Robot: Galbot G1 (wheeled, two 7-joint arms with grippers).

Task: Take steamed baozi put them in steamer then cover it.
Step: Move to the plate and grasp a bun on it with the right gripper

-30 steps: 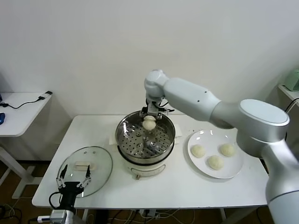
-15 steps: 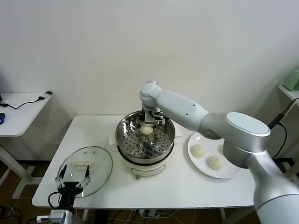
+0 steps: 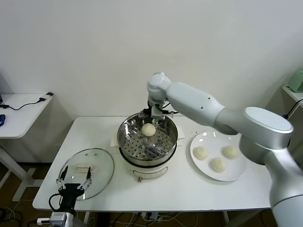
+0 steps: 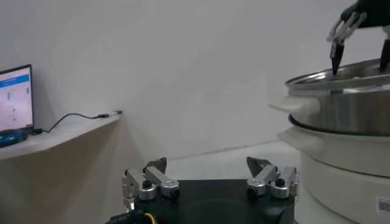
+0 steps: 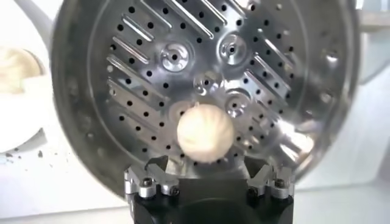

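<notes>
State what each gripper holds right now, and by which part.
Nothing is held. The right gripper stands open above the small cream-white bun lying in the shiny steel steamer. The left gripper hangs open, low by the table's front edge.

The right gripper hangs over the far rim of the round shiny steel steamer. Directly below it, on the perforated tray, lies one small round dough bun. To its right, well apart, three more buns lie on a flat round plate. To its left and nearer the robot, the round glass lid lies on the table, with the left gripper at its near edge.
</notes>
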